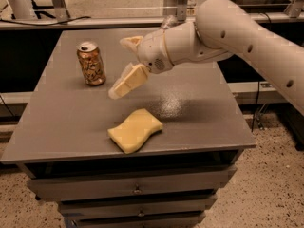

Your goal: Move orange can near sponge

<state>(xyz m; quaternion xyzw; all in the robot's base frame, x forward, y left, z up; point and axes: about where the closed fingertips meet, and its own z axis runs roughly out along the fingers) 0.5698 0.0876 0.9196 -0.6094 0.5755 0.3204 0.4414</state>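
Smooth plastic tool (121, 68) over matt table (66, 122)

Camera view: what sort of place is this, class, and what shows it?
Probably a robot lab: a grey drawer cabinet on a speckled floor, with the open gripper hovering beside a can, near a sponge.

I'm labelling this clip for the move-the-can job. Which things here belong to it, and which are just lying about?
Belongs to the job:
coppery-orange metal drink can, upright, back left;
flat pale-yellow wavy foam sponge, near the front edge;
open two-finger gripper, hovering between them.

Just there:
clear plastic bottle, mostly hidden behind the arm;
grey table with drawers.
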